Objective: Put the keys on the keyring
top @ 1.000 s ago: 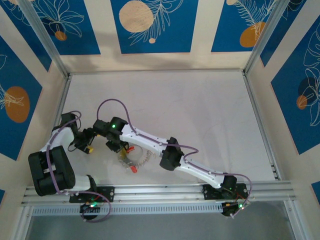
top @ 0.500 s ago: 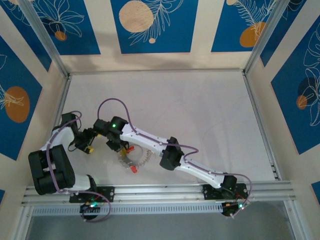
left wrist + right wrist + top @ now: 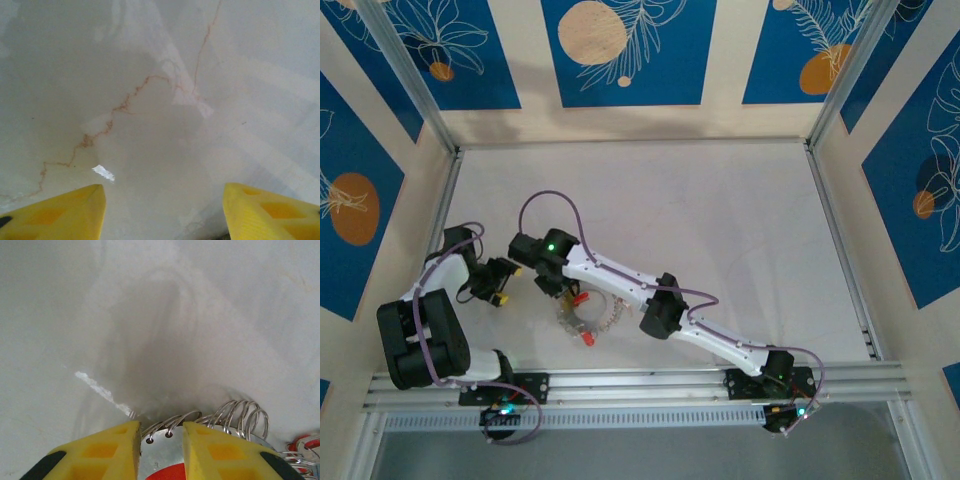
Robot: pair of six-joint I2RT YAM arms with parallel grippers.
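Two tiny red-headed silver keys [image 3: 587, 339] flank the large grey toothed metal keyring [image 3: 608, 318] on the white bench [image 3: 720, 220], beside the right gripper [image 3: 558, 292]. Left wrist: the left gripper [image 3: 164, 192] is released above the bench. Right wrist: yellow fingers [image 3: 110, 450] straddle the keyring; whether they grasp it cannot be told.

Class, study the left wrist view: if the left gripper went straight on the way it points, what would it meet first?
The left gripper, open with nothing between its fingers, points at the table. It would probably meet that surface first; how far off it lies is unclear.
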